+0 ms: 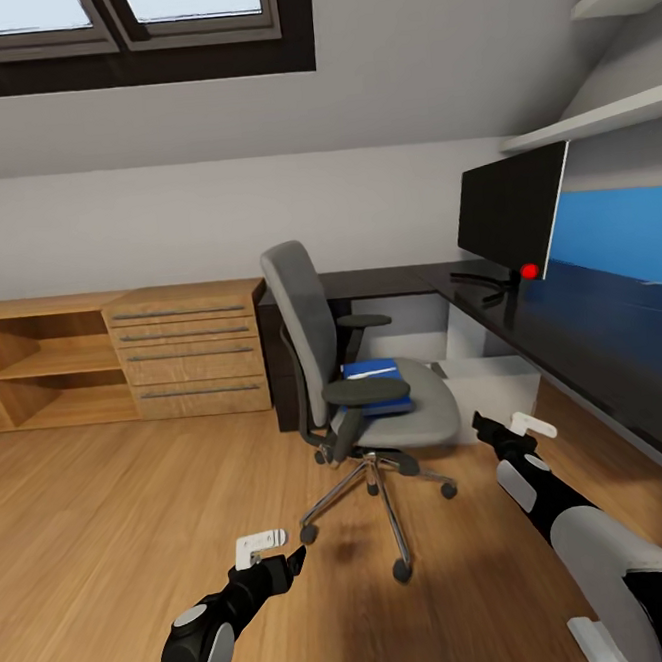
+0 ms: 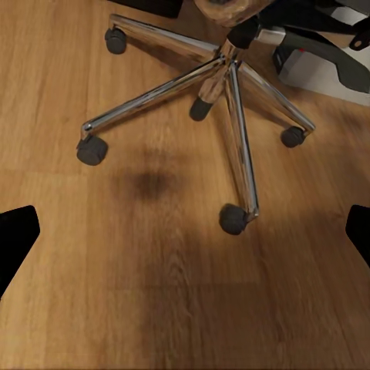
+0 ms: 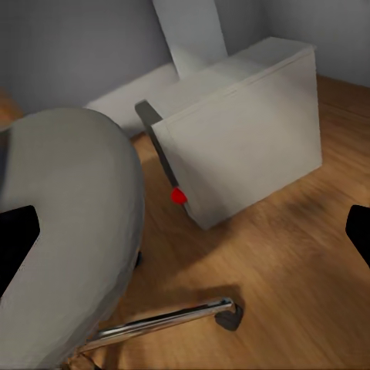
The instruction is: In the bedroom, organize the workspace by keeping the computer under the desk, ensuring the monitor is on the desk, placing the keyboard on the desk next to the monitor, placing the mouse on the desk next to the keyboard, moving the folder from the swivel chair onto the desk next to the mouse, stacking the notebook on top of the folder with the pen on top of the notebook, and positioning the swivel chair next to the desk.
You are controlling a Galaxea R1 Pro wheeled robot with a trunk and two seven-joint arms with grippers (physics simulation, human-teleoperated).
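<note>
- Facing the swivel chair at twelve o'clock, you have both arms low and forward, probably so they are ready for the seat.
- The folder lies flat on the chair's seat, partly masked by the near armrest; whether anything rests on it is hard to make out.
- Your left pincer hangs at seven o'clock over bare floor; its wrist view shows the fingers spread wide, holding nothing, above the chair's star base.
- Your right pincer sits at four o'clock beside the seat, also wide and empty.
- The computer stands on the floor under the counter, its red light facing the chair.
- The monitor stands on the counter at two o'clock; the counter's right end is cut off.
</note>
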